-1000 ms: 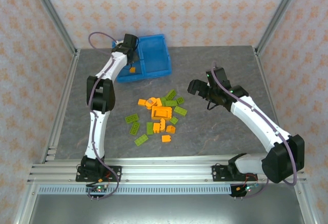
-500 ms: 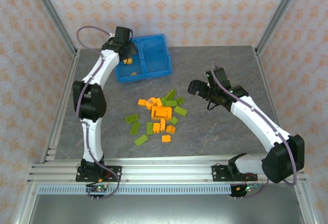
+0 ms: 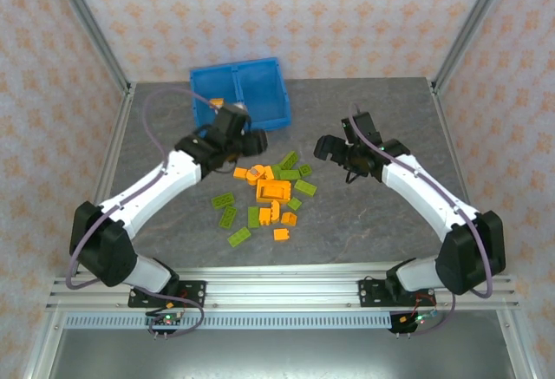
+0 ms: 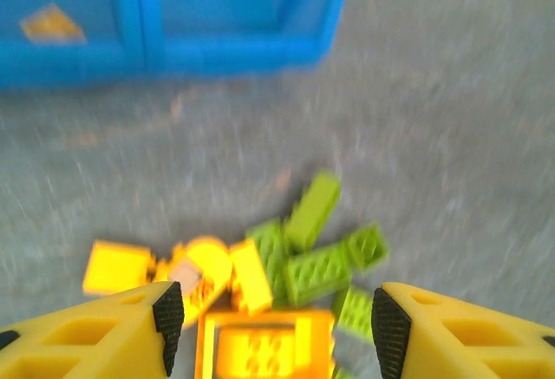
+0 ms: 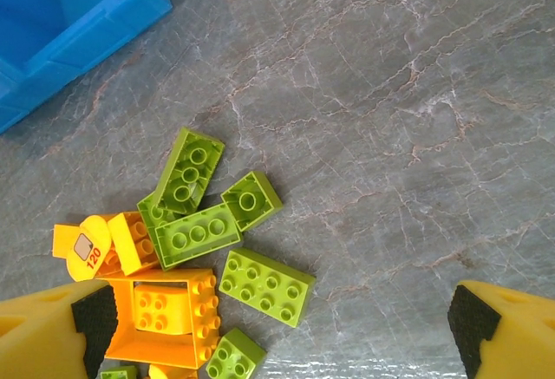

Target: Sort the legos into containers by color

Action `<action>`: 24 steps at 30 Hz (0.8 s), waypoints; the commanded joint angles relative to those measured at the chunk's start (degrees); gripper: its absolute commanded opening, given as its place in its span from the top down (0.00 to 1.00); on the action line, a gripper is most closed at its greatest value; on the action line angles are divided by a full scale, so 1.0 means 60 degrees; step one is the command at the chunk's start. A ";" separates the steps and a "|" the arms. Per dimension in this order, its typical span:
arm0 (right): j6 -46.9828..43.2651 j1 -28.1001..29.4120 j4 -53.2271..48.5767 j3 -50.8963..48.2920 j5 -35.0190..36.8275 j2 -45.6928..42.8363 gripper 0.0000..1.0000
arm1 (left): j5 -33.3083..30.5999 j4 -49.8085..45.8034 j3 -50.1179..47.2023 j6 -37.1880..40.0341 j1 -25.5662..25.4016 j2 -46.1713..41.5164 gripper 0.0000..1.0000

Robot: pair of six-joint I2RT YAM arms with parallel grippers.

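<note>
On the grey worktop (image 3: 373, 223), the legos (image 3: 270, 192) are lying in a loose pile near the middle, orange and lime green mixed, well apart from the blue bin (image 3: 264, 122), which is sitting at the far edge. The larger orange piece (image 3: 274, 191) is sitting in the pile's centre with small orange bricks touching its far side. A green brick (image 3: 224, 199) and two more green ones are lying to the pile's left, and an orange brick (image 3: 282, 234) is lying at the near edge. Two orange bricks are resting in the bin's left compartment, partly behind the left arm; the left wrist view is showing one there too, blurred. The left claw (image 3: 245, 140) is hovering between bin and pile, above the pile's far left edge. Its jaws are standing partly apart with nothing between them, touching no brick. In its wrist view the left claw is framing the larger orange piece below, with green bricks just beyond. The right claw (image 3: 334, 149) is hanging to the pile's right, jaws spread fully wide, holding nothing. Its wrist view is looking down on several green bricks beside the orange piece, a round orange piece (image 5: 87, 245) marked 120, and the bin's corner at upper left.
</note>
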 commanded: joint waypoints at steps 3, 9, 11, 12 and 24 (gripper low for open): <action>0.0049 0.0071 0.0284 0.0432 -0.0056 0.0280 0.01 | 0.0118 -0.0095 -0.1586 -0.0430 -0.0490 -0.0054 0.39; 0.0089 0.0131 0.0303 0.0384 -0.0043 0.0331 0.01 | 0.0479 0.0469 -0.2072 -0.0522 -0.0626 0.0871 0.44; 0.0109 0.0139 0.0281 0.0333 0.0002 0.0292 0.01 | 0.0538 0.0654 -0.2042 -0.0480 -0.0635 0.1168 0.47; 0.0102 0.0150 0.0256 0.0311 0.0017 0.0252 0.01 | 0.0580 0.0725 -0.1997 -0.0464 -0.0635 0.1338 0.49; 0.0108 0.0156 0.0112 0.0177 0.0180 0.0034 0.01 | 0.0669 0.1049 -0.1947 -0.0478 -0.0625 0.2266 0.84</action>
